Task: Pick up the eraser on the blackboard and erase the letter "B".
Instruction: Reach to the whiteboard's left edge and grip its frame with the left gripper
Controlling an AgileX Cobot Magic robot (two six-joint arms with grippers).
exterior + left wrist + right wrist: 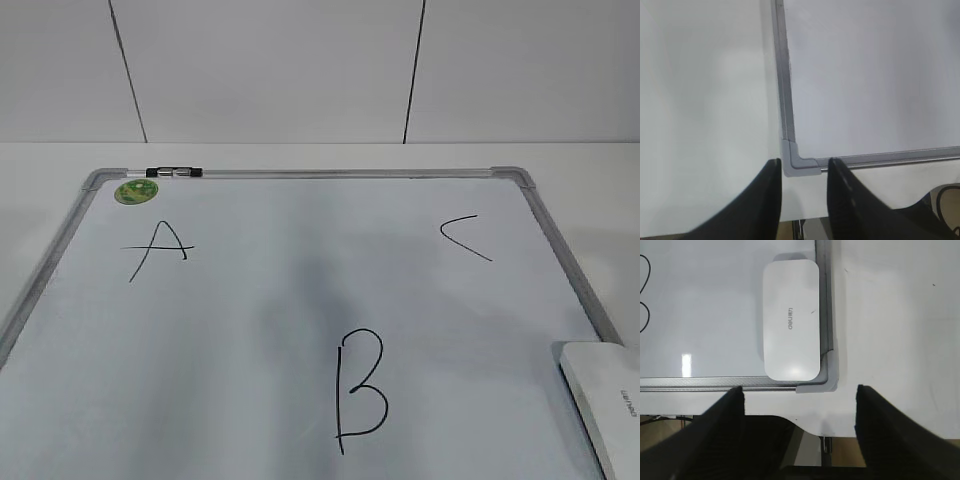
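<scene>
The white eraser [606,400] lies at the near right corner of the whiteboard [250,340]; it also shows in the right wrist view [791,320], flat against the board's frame. The black letter "B" [360,390] is drawn at the board's near middle; its edge shows in the right wrist view [644,295]. My right gripper [800,392] is open and empty, hovering above the table's near edge just short of the eraser. My left gripper [804,167] is open and empty above the board's near left corner [799,162]. Neither gripper shows in the exterior view.
Letters "A" [158,250] and "C" [465,238] are drawn further back. A green round magnet [135,191] and a black-and-silver clip sit at the board's far left corner. The white table [600,170] surrounds the board; its near edge [850,432] is below the grippers.
</scene>
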